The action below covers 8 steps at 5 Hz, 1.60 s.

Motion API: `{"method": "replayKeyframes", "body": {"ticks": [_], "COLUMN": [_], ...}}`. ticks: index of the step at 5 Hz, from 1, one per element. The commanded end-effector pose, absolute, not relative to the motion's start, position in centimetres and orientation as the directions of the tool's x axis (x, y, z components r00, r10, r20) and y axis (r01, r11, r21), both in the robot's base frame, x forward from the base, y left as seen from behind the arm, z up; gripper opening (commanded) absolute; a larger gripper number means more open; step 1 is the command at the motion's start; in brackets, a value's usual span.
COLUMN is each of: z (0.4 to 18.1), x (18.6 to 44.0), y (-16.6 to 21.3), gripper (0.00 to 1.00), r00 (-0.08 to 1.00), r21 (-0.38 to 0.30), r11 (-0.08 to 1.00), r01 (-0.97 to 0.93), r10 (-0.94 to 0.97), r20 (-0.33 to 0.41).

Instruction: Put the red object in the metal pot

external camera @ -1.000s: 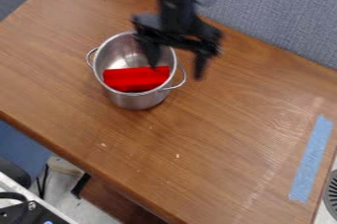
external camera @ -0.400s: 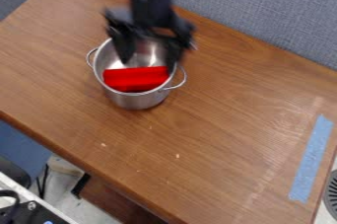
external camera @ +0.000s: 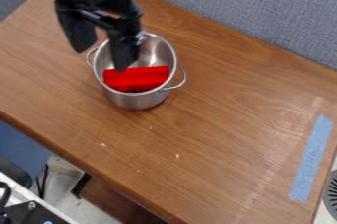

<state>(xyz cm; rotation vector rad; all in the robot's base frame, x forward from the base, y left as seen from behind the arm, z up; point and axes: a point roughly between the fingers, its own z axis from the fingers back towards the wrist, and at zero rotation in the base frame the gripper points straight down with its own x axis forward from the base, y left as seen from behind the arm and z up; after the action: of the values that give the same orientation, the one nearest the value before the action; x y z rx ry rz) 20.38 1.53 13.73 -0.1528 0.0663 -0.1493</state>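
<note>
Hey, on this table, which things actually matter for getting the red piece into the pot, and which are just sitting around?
Part of the job:
- red object, lying inside the pot
- metal pot
- gripper, open, empty, above the pot's left side

Just lying about:
- blue tape strip near the table's right edge
- wooden table itself

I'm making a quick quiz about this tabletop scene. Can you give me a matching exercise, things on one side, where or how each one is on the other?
Things:
1. red object
2. metal pot
3. hand
4. blue tape strip

Place or state:
A. lying near the table's right edge
B. open and empty, raised at the pot's upper left
C. lying inside the pot
D. standing upright on the wooden table

Pairs: 1-C, 2-D, 3-B, 4-A
</note>
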Motion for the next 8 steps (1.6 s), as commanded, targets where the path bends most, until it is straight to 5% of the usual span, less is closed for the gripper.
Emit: {"method": "replayKeyframes", "body": {"ticks": [1,3,5,7,8], "z": [14.3,13.2,7.8,10.3,8.9], "x": [20.9,19.1,19.5,24.1,25.9], "y": [0.9,-0.4,1.8,2.5,2.8], "gripper": [1.00,1.00,1.00,1.00,1.00], "r00": [0.995,1.000,0.953,0.874,0.862], "r21": [-0.148,-0.146,-0.177,-0.210,-0.222], "r11": [0.984,0.989,0.937,0.849,0.833], "r01": [0.102,0.023,0.301,0.485,0.506], "r10": [-0.102,-0.020,-0.300,-0.482,-0.499], "r20": [0.006,0.017,0.037,0.070,0.094]}}
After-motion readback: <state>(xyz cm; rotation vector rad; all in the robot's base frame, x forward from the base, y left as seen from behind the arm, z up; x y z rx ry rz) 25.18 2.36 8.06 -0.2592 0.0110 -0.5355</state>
